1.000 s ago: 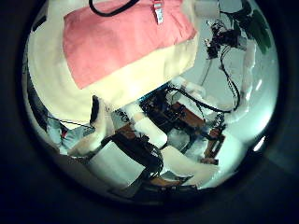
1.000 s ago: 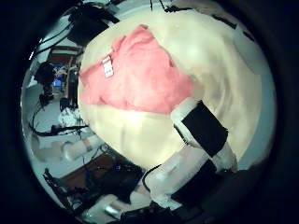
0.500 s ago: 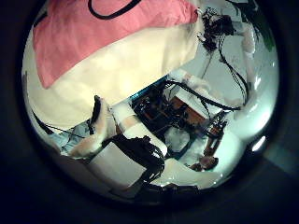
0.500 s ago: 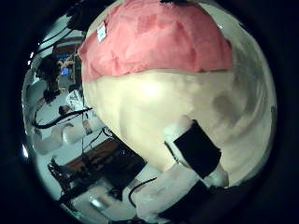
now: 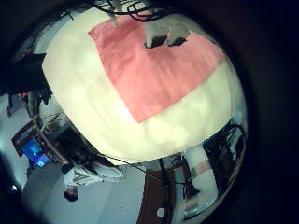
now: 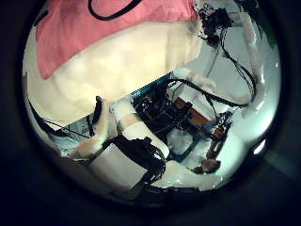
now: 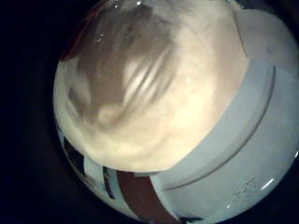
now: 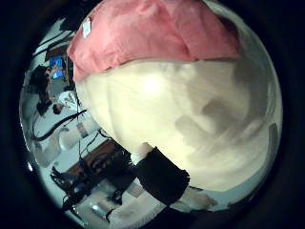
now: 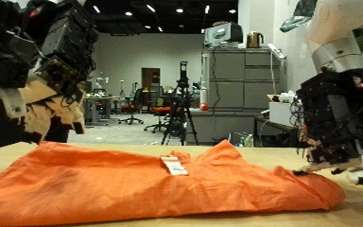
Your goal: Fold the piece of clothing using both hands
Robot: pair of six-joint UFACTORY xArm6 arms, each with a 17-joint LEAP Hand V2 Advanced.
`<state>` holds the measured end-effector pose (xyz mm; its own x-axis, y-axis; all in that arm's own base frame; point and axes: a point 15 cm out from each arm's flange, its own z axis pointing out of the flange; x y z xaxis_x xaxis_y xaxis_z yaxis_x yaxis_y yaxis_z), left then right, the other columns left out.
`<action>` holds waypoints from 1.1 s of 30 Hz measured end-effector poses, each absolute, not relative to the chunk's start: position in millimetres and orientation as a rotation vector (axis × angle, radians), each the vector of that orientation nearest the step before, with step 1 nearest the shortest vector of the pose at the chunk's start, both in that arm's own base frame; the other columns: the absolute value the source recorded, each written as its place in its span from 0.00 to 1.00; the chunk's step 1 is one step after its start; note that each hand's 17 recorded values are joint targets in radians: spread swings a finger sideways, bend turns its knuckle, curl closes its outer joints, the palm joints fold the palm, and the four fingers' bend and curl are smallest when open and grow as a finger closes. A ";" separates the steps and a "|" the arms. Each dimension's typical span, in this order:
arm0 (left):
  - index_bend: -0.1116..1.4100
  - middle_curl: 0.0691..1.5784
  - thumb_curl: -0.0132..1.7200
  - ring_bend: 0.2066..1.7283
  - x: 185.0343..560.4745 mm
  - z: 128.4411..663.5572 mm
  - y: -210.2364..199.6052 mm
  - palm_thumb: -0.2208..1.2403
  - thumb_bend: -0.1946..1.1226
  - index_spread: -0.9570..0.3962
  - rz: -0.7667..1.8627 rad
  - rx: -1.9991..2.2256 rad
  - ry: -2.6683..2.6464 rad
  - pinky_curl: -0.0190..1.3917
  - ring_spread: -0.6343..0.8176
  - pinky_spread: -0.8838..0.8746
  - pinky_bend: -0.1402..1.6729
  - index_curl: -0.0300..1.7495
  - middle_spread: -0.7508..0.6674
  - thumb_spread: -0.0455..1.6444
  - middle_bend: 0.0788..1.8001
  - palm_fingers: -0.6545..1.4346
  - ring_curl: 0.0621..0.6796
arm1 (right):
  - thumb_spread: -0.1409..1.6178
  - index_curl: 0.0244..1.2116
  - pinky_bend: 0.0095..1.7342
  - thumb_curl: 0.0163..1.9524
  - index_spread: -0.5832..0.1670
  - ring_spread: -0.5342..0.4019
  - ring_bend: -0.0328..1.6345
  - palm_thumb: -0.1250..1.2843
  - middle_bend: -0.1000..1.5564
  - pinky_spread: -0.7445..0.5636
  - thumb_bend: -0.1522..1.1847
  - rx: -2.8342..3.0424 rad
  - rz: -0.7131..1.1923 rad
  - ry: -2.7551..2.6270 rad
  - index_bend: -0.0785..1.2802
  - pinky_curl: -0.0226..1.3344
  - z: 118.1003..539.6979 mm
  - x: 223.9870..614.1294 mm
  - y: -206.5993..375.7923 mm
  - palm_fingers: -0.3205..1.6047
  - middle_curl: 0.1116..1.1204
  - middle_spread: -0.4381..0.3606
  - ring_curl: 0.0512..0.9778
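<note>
An orange garment [image 9: 144,184] lies spread flat on the wooden table [image 9: 6,156], with a white label [image 9: 176,167] near its far edge. My left hand [image 9: 43,76] hangs above one end of the garment with relaxed fingers and holds nothing. My right hand [image 9: 337,128] is low over the other end, its straight fingers [image 9: 322,170] by the cloth's edge. The left little finger side palm view shows the garment [image 5: 159,70] with my right hand [image 5: 166,33] at its edge. The garment also shows in the left thumb side palm view [image 6: 85,24] and the right thumb side palm view [image 8: 152,33].
A grey cabinet [image 9: 238,90] and a tripod [image 9: 181,104] stand behind the table. The right little finger side palm view shows bare tabletop [image 7: 159,112] close up, with finger shadows and the table's edge.
Both thumb side palm pictures have shifted, so both hands have moved. The right hand has come closer to the table. The garment lies as before.
</note>
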<state>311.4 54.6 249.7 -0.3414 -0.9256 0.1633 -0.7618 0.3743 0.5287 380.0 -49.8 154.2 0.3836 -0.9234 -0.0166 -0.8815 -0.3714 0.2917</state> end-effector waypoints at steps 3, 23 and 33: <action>0.17 0.10 0.27 0.15 309.0 251.5 56.1 0.59 0.13 0.81 -0.509 1.460 -2.213 0.23 0.85 0.82 0.25 0.15 0.85 0.66 0.05 0.28 0.23 | 0.87 0.29 0.10 0.08 0.33 0.71 0.13 0.29 0.18 0.77 0.11 2.404 -0.235 -1.612 0.20 0.24 161.5 380.1 -56.3 0.28 0.22 0.53 0.18; 0.17 0.10 0.26 0.14 307.7 256.9 56.7 0.59 0.13 0.82 -0.502 1.467 -2.224 0.23 0.85 0.83 0.24 0.15 0.85 0.66 0.05 0.28 0.24 | 0.74 0.22 0.21 0.11 0.47 0.78 0.26 0.28 0.18 0.81 0.10 2.372 -0.223 -1.867 0.16 0.26 180.2 396.6 -44.1 0.32 0.21 0.64 0.24; 0.17 0.11 0.26 0.14 304.1 272.9 63.9 0.59 0.13 0.82 -0.508 1.469 -2.271 0.23 0.85 0.83 0.24 0.15 0.85 0.66 0.05 0.28 0.25 | 0.65 0.19 0.24 0.13 0.41 0.73 0.28 0.30 0.19 0.75 0.09 2.291 -0.175 -1.721 0.16 0.26 150.5 421.7 -43.1 0.28 0.23 0.63 0.24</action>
<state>304.1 63.9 272.9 -0.3765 -0.9181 0.1242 -0.7778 0.3860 0.4960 421.7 -43.1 150.5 0.2872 -0.9557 0.0650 -0.9231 -0.2580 0.2852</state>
